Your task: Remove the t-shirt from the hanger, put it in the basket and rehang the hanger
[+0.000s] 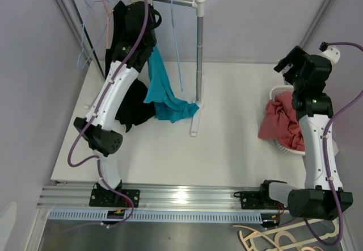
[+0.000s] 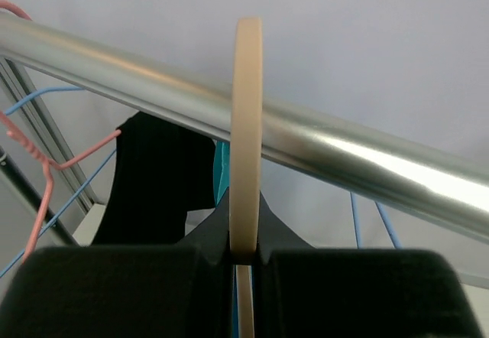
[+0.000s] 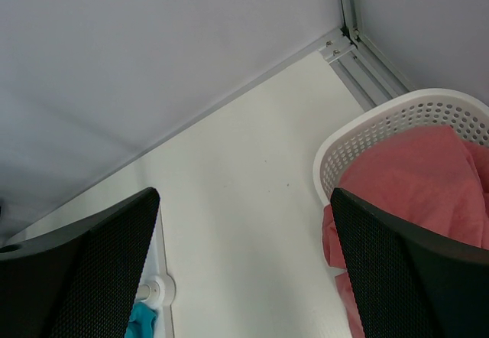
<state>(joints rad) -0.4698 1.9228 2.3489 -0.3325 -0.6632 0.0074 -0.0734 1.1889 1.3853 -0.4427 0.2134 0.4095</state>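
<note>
The teal t-shirt (image 1: 161, 86) hangs from a beige hanger on the rack's metal rail (image 1: 170, 0), and its lower end lies on the table. In the left wrist view the beige hanger hook (image 2: 246, 124) loops over the rail (image 2: 321, 143). My left gripper (image 2: 244, 258) is shut on the hook's stem just below the rail. A strip of the teal shirt (image 2: 221, 173) shows behind it. In the top view the left gripper (image 1: 138, 4) is up at the rail. My right gripper (image 1: 289, 63) is open and empty above the basket, and the right wrist view (image 3: 244, 200) shows the same.
A black garment (image 1: 133, 100) hangs next to the teal shirt. Pink and blue empty hangers (image 1: 93, 24) hang at the rail's left, and another blue one (image 1: 177, 46) hangs at the right. A white basket (image 3: 367, 135) holds red cloth (image 1: 281, 120). The rack's post (image 1: 199, 52) stands mid-table. Beige hangers (image 1: 266, 239) lie below the front edge.
</note>
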